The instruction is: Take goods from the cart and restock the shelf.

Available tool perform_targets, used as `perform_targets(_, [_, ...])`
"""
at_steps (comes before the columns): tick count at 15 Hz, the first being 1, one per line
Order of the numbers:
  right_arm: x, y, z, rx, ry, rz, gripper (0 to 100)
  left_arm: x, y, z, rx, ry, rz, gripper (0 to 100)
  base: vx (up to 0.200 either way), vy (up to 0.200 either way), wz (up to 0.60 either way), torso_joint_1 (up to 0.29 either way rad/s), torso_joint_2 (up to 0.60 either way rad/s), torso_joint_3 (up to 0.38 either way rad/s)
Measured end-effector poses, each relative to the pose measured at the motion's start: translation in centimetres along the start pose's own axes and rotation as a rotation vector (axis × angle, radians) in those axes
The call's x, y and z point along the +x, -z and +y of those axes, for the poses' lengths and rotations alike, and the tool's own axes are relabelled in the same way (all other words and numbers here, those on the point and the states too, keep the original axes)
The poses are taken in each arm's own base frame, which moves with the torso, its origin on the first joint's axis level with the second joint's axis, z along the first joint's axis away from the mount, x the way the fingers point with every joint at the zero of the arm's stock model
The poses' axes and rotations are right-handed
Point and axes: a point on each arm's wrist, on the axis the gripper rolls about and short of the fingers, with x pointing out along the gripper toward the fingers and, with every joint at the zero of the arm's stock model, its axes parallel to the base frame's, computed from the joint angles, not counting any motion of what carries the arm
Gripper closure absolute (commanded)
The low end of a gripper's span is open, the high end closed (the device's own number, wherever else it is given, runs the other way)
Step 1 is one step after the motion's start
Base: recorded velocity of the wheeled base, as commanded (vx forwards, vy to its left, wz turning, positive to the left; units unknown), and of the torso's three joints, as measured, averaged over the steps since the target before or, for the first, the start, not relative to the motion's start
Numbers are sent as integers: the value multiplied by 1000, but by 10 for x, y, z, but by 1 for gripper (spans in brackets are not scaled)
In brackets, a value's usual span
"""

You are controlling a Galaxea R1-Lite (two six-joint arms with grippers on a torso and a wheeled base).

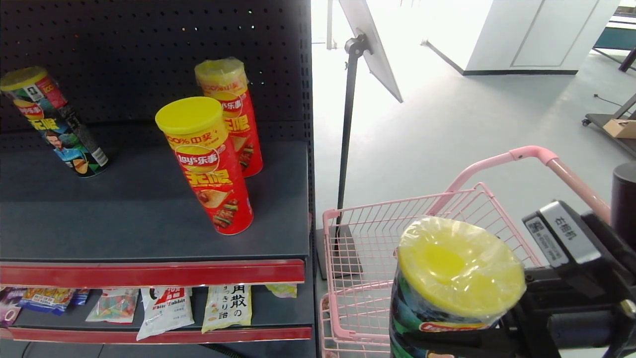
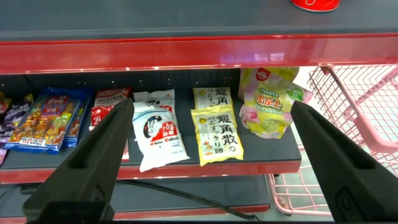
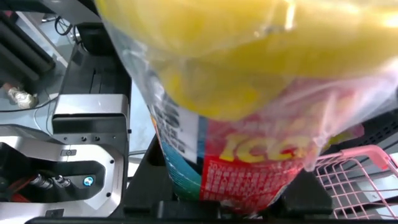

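Observation:
My right gripper (image 1: 467, 339) is shut on a dark chip can with a plastic-wrapped yellow lid (image 1: 454, 278), holding it upright above the pink cart (image 1: 397, 203). That can (image 3: 249, 137) sits close in the right wrist view, with the jaws closed around its lower body. On the upper shelf board (image 1: 139, 219) stand two red chip cans, one in front (image 1: 207, 166) and one behind (image 1: 232, 114), plus a dark can (image 1: 54, 124) at the far left. My left gripper (image 2: 211, 162) hangs open and holds nothing, in front of the lower shelf.
The lower shelf (image 2: 186, 163) carries several flat snack bags (image 2: 158, 127), which also show below the red rail (image 1: 149, 272). A black stand with a tilted board (image 1: 348, 124) rises between shelf and cart. Open floor lies beyond the cart.

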Motion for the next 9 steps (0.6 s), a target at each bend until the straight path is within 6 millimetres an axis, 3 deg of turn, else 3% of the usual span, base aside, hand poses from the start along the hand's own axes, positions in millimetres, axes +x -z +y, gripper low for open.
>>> perform_targets(3, [3, 1, -1, 5, -6, 7, 100, 0, 0, 0, -1, 0, 0, 0, 0, 0, 0, 0, 0, 0])
perform_targets(9, [5, 4, -2, 11, -8, 15, 100, 0, 0, 0, -3, 0, -1, 0, 0, 200, 0, 2, 0, 0])
